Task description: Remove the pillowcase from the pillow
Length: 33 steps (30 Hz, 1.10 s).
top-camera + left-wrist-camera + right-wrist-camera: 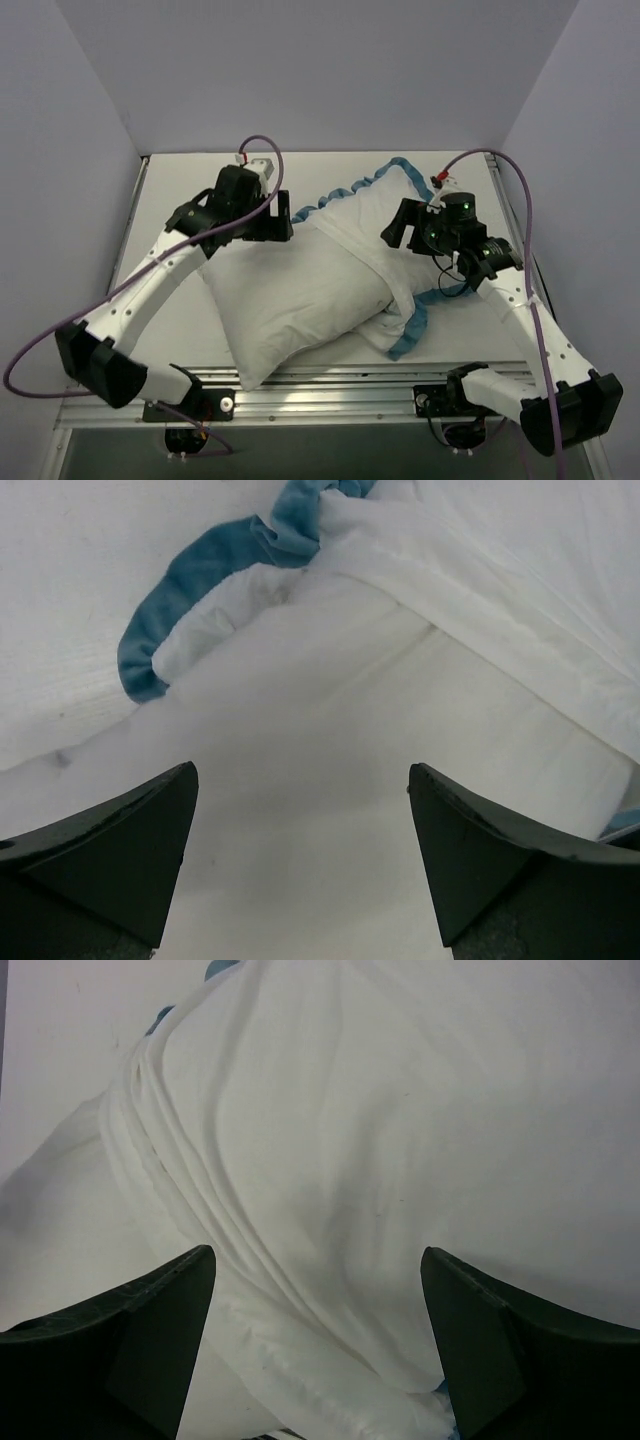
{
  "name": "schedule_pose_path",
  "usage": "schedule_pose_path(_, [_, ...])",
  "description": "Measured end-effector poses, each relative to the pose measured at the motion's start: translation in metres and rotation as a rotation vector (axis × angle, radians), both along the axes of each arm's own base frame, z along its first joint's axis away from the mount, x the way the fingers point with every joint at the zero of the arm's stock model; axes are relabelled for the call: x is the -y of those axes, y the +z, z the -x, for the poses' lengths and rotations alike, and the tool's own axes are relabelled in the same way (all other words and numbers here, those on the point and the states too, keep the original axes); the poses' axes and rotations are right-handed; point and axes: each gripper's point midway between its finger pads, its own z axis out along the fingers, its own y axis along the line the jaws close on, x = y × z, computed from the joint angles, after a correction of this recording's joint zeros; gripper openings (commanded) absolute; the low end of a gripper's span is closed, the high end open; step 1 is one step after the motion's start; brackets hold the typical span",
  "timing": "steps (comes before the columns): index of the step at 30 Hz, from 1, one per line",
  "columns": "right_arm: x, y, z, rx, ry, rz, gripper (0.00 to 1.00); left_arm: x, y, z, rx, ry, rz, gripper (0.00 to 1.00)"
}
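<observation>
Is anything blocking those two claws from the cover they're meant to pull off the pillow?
Nothing visible does. The left gripper and right gripper are both open and close to the fabric, with only air between their fingers and the pillowcase, which is spread over the right part of the pillow.

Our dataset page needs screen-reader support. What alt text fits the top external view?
A plump white pillow lies on a white table, about half out of its blue-trimmed pillowcase, which is turned white side out. The left gripper and right gripper, both open, reach over the bedding from the near edge.
</observation>
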Motion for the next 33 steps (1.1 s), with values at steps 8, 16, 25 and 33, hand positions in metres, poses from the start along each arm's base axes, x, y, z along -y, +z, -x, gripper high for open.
schedule_pose_path(8, [-0.032, -0.006, 0.003, 0.009, 0.113, 0.061, 0.8, 0.021, -0.071, -0.059, -0.189, -0.129, 0.033, 0.94])
schedule_pose_path(16, [-0.049, 0.016, -0.011, 0.083, 0.174, 0.107, 0.8, 0.052, -0.123, -0.054, -0.368, -0.267, 0.133, 0.54])
schedule_pose_path(25, [-0.075, 0.021, -0.037, 0.097, 0.228, 0.166, 0.8, 0.057, -0.105, -0.055, -0.329, -0.335, 0.14, 0.02])
schedule_pose_path(33, [-0.103, 0.047, -0.066, 0.17, 0.272, 0.192, 0.8, 0.058, -0.029, -0.042, -0.073, -0.394, 0.004, 0.02])
